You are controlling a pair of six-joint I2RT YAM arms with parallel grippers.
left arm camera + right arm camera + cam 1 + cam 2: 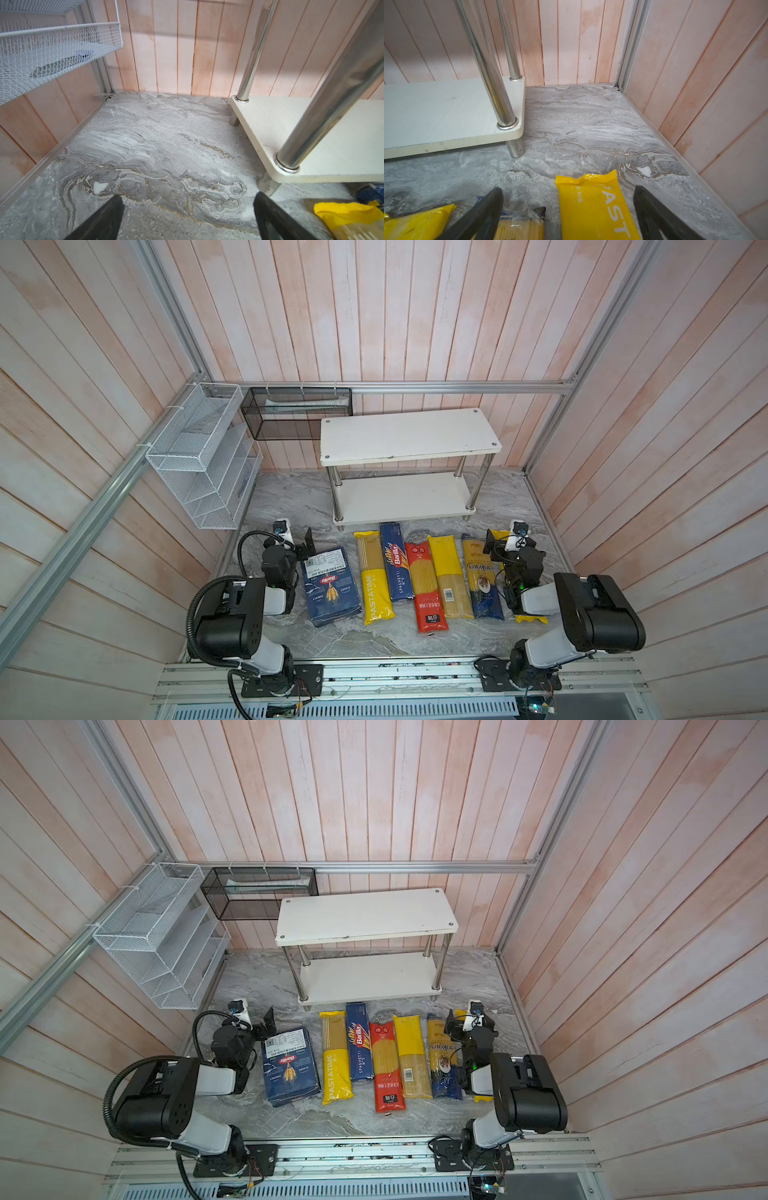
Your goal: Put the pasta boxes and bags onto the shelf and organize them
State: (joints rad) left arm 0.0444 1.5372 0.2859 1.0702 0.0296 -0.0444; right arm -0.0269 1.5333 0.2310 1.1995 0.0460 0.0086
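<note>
The grey marbled worktop (291, 497) carries the two-tier white shelf (409, 435) at its back wall. In front of the shelf the pasta lies flat in a row: wide Barilla box (332, 587), PASTATIME bag (374, 576), narrow Spaghetti box (397, 568), red bag (426, 589), yellow bag (451, 576), gold-and-blue bag (482, 580) and a last yellow bag (593, 205) mostly under the right arm. The left claw (188, 216) and the right claw (568, 199) both gape wide and grip nothing, with the right one above that last bag's end.
</note>
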